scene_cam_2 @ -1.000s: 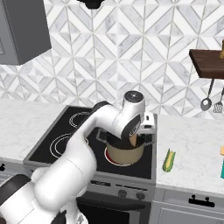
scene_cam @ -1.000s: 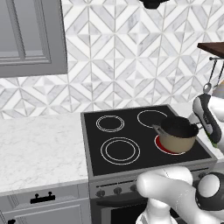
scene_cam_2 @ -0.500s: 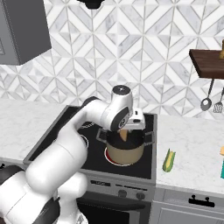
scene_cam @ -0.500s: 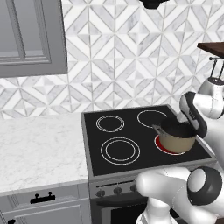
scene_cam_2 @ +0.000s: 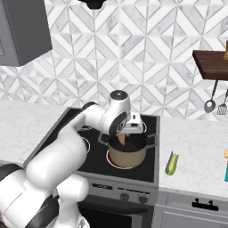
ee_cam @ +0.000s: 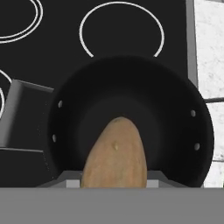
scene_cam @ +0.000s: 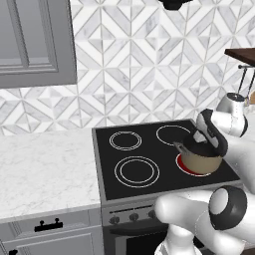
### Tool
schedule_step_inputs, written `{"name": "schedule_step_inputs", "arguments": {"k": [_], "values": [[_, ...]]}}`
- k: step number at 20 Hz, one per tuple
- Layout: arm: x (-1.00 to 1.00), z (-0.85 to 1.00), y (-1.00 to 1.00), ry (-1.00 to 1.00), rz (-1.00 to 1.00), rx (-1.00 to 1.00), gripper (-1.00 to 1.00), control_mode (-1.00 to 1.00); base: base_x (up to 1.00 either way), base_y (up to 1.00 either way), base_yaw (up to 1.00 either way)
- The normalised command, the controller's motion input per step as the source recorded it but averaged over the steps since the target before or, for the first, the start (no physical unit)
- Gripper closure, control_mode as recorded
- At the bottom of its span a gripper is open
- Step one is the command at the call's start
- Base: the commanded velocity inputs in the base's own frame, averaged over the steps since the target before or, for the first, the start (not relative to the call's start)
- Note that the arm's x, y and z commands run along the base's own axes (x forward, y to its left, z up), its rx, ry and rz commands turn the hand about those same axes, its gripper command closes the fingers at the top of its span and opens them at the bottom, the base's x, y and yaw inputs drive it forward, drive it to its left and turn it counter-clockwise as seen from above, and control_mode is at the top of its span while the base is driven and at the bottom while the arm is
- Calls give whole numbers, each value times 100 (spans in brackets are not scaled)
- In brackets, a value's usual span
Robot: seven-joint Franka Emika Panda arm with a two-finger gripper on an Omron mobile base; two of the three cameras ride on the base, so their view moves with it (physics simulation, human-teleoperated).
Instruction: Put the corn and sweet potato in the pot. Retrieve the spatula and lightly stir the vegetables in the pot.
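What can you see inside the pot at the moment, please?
The hand view shows the pot with a dark, bare floor; a sweet potato hangs over its opening, held between the fingers. The potato covers part of the floor. The corn lies on the counter.

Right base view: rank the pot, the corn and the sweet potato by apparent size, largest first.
1. The pot, clearly the largest.
2. The corn, lying on the counter right of the stove.
3. The sweet potato, though the arm hides most of it above the pot, so its rank against the corn is unsure.
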Motion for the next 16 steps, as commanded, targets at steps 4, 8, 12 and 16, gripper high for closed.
{"name": "schedule_step_inputs", "arguments": {"k": [4, 8, 12, 16], "values": [[14, -26, 0, 0, 0, 0, 100, -100, 0, 0, 0], [13, -28, 0, 0, 0, 0, 100, -100, 0, 0, 0], [10, -27, 0, 0, 0, 0, 100, -100, 0, 0, 0], [6, -22, 0, 0, 0, 0, 100, -100, 0, 0, 0]]}}
